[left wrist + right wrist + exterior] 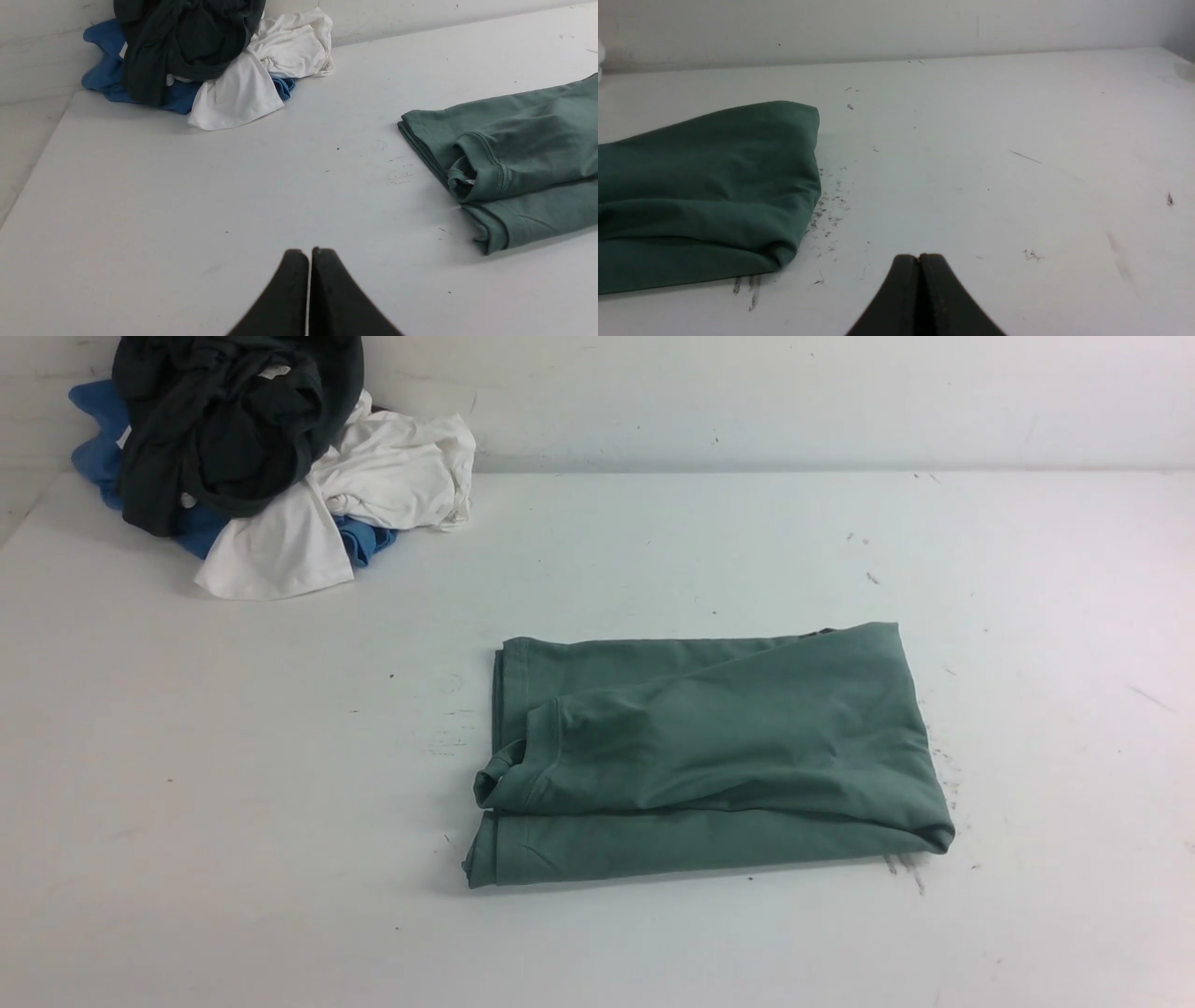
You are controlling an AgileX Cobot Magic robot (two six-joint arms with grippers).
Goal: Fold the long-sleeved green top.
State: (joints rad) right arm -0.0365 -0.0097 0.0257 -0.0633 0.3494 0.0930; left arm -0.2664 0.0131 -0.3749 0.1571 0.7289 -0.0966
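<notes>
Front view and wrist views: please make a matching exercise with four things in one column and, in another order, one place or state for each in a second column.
Things:
1. green top
2. dark garment
3. white garment
4. left gripper

Places or states:
a. shut, holding nothing, above bare table
b. folded into a flat rectangle, mid-table
c. on top of the pile in the far left corner
d. in the pile, on its right side, partly under another garment

Pairs: 1-b, 2-c, 3-d, 4-a
</notes>
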